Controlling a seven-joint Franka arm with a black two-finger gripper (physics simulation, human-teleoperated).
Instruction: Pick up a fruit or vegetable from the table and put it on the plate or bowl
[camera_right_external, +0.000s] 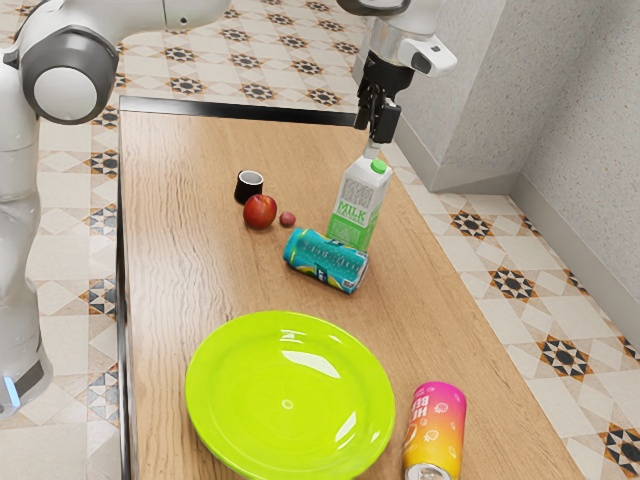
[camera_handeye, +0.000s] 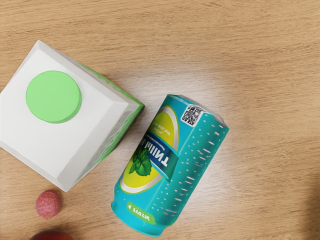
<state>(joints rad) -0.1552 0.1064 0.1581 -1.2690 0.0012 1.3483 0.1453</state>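
Gripper (camera_right_external: 378, 132) hangs vertically just above the upright milk carton (camera_right_external: 358, 205), open or closed unclear; the round apple (camera_right_external: 260, 211) shows no discernible long axis.

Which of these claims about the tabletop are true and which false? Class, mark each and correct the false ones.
1. The milk carton stands upright. True.
2. The teal can stands upright. False: it lies on its side next to the carton.
3. The apple lies on the green plate. False: it sits on the table near the black cup.
4. The gripper hovers above the milk carton. True.
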